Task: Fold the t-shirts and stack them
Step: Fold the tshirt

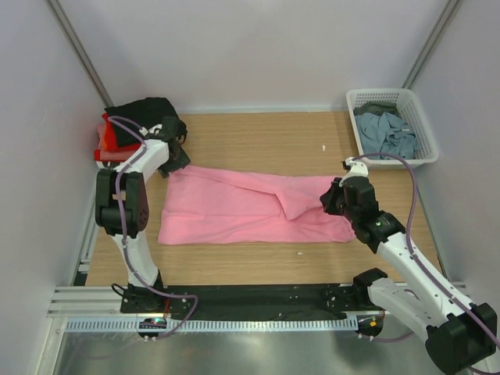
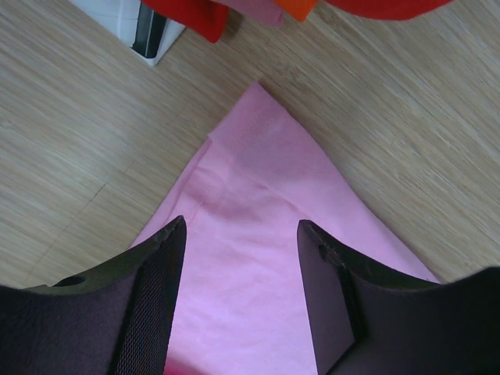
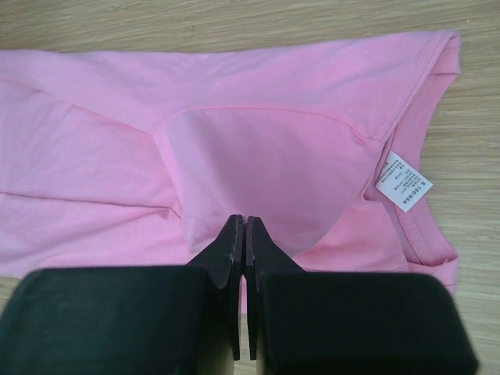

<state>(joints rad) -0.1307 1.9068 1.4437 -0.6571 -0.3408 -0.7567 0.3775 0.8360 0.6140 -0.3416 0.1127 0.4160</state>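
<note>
1. Far-left corner of the wooden table [image 1: 258, 141]: one pile shows at least four t-shirts, a black t-shirt [image 1: 144, 113] on top, with a red t-shirt [image 2: 187, 12], a pink t-shirt and an orange t-shirt [image 2: 293, 8] at its edge.
2. The left gripper [image 2: 242, 234] hangs just above the far-left corner of the pink t-shirt [image 1: 234, 211], jaws apart, gripping nothing.
3. That one pink shirt lies flat across the middle of the table, between the two arms.
4. Its one white neck tag [image 3: 402, 190] sits inside the collar; the black print is too small to read.
5. The right gripper [image 3: 244, 223], jaws pressed together, pinches a raised fold of the pink shirt near its right end.
6. Far-right corner: one white lattice basket [image 1: 426, 129] holds two shirts, a grey-blue t-shirt [image 1: 388, 137] and a dark olive t-shirt [image 1: 379, 109].
</note>
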